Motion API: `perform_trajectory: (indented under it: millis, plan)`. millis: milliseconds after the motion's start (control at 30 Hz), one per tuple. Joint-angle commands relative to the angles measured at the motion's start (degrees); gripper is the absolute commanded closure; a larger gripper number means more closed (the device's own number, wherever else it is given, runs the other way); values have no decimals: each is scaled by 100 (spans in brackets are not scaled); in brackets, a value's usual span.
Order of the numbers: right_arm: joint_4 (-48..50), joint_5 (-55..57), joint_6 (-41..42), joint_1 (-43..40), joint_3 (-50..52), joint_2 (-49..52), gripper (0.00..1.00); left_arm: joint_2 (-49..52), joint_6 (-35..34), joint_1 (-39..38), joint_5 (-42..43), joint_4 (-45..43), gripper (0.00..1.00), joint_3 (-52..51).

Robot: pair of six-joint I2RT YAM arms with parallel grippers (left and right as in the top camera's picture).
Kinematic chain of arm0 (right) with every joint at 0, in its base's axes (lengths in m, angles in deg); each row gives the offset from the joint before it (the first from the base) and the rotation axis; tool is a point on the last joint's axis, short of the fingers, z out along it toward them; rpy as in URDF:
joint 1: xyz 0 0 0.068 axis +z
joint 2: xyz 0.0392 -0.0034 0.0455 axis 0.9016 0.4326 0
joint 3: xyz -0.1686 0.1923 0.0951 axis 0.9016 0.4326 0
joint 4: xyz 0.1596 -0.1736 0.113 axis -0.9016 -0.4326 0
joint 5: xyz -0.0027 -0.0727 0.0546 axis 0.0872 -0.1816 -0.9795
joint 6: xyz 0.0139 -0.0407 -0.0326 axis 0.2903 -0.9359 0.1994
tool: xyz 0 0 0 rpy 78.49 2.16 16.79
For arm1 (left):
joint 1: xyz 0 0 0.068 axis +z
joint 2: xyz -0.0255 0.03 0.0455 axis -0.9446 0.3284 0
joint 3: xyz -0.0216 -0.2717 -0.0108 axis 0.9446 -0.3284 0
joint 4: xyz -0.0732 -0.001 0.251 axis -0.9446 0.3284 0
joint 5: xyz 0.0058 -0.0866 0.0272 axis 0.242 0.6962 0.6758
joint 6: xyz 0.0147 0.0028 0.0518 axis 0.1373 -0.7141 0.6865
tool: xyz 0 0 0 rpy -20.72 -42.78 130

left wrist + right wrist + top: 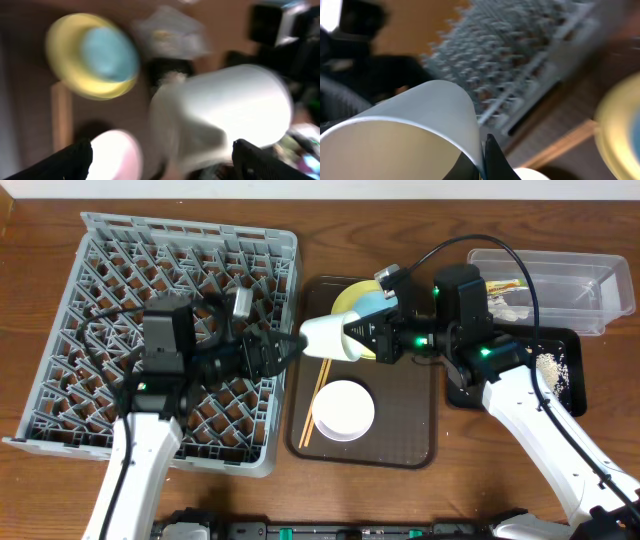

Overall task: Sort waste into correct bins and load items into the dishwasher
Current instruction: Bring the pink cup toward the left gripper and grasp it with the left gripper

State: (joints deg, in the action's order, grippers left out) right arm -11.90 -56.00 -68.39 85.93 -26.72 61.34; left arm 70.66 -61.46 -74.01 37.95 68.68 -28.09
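My right gripper [358, 340] is shut on the rim of the small white cup [332, 337] and holds it on its side above the brown tray's left edge. In the right wrist view the fingers [484, 159] pinch the cup wall [420, 110]. My left gripper [292, 344] is open, its tips just left of the cup's base. The left wrist view is blurred and shows the cup [225, 115] close ahead of the open fingers [162, 152]. The grey dish rack [120, 240] lies at the left. The yellow-green plate [345, 298] carries the light blue bowl [372, 306].
On the brown serving tray [400, 450] lie the pinkish-white bowl [343, 410] and the chopsticks [315, 395]. The clear tub [580, 265] at the far right holds the wrapper and tissue. The black tray [570, 340] holds food crumbs [548, 370].
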Motion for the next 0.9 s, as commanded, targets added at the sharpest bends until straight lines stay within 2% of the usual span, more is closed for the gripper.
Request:
perform_trajectory:
  millis: [0,100,267,567,700,767,867]
  plan:
    - [175,-1040,116,-50,-55,33,99,374,-592,-20,1976,-758,10,92]
    - [402,-1296,125,-50,-55,33,99,656,-1110,-155,2555,-1703,10,94]
    - [730,-1469,225,-50,-55,33,99,717,-1325,-505,2861,-2365,14,94]
    - [866,-1460,221,-52,-55,33,99,713,-1471,-804,2935,-2511,23,94]
    - [1049,-1325,223,-50,-55,33,99,713,-1582,-804,3027,-2511,23,94]
    - [1117,-1307,223,-50,-55,33,99,713,-1598,-804,3067,-2511,22,94]
    - [1202,-1305,223,-52,-55,33,99,713,-1598,-804,3069,-2509,13,94]
